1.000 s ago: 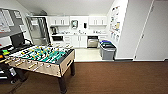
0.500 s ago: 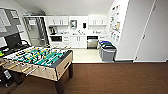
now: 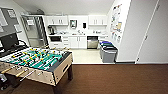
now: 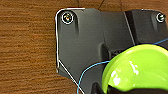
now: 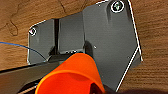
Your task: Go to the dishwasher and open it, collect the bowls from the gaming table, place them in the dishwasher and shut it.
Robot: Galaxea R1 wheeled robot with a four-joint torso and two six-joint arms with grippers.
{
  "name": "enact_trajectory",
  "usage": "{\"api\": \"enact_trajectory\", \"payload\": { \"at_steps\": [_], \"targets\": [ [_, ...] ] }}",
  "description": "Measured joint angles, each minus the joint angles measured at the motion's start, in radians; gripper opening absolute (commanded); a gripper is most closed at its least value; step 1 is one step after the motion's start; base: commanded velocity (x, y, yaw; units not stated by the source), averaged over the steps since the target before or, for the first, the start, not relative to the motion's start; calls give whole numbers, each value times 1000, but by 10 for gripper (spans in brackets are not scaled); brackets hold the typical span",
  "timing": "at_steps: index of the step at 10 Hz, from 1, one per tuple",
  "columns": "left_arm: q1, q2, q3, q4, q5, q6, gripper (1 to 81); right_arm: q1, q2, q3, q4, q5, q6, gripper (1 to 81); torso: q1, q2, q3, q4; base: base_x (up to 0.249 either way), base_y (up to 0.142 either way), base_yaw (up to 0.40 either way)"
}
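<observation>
An orange bowl (image 5: 72, 75) sits very close to the camera, big and bright. It is tilted, so its open rim shows, and the inside looks darker orange. Behind it is the robot's own dark plate, with a round shiny fitting at two of its corners. A thin blue wire (image 5: 22, 47) curves across the front of the plate. Under all of this lies a brown wood floor (image 5: 155, 37) with dark lines running through it. The fingers holding the bowl are too hard to make out.
</observation>
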Motion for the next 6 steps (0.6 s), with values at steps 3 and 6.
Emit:
{"api": "enact_trajectory", "payload": {
  "at_steps": [3,6],
  "targets": [
    [0,2,-1,0,0,0,10,0,2,0,0,0,0,10,0,0,0,0,192,0,0],
    [0,3,0,0,0,0,10,0,0,-1,0,0,0,10,0,0,0,0,192,-44,0]
  ]
}}
